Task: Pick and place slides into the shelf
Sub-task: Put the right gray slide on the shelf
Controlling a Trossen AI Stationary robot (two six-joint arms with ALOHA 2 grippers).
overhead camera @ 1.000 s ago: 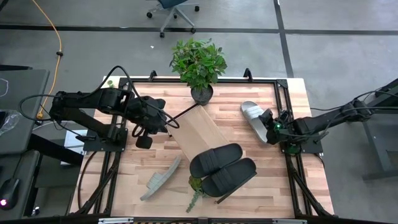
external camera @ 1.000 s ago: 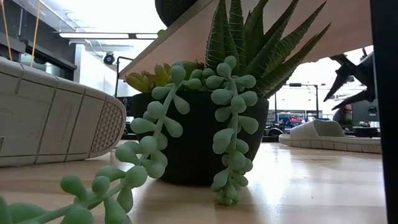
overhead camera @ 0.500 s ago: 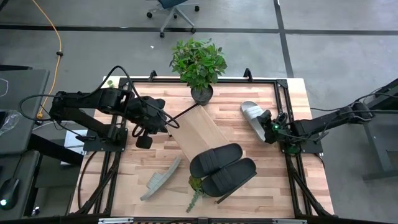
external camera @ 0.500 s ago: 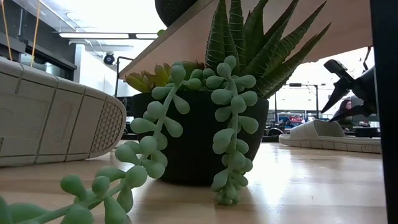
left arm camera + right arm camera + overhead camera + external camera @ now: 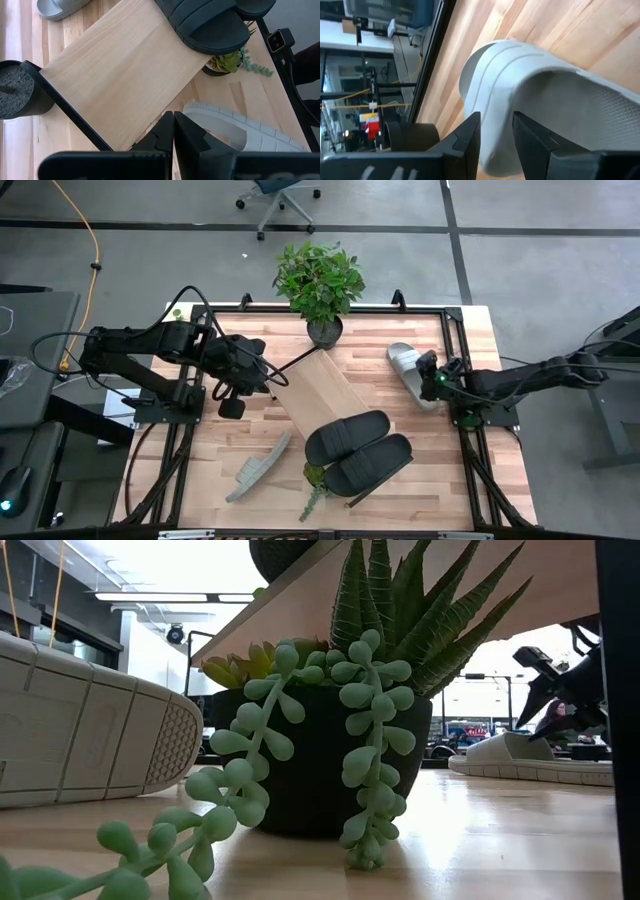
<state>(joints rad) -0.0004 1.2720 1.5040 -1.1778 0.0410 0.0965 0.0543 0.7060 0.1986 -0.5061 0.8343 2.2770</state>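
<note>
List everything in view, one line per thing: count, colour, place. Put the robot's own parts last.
Black slides: two, matte black, side by side on the shelf's near end.
Grey slide: one, light grey, flat on the table's right side, at the right gripper.
Second grey slide: one, light grey, on its edge at the table's front left.
Shelf: one, light wood with dark frame, lying diagonally mid-table.
Leafy plant: one, green in a dark pot, back edge.
Succulent pot: one, green in a dark pot, under the shelf's near end.
Table: one, slatted light wood.
Office chair: one, on the floor behind.
Left gripper: fingers shut, at the shelf's left edge.
Right gripper: fingers astride the grey slide.
</note>
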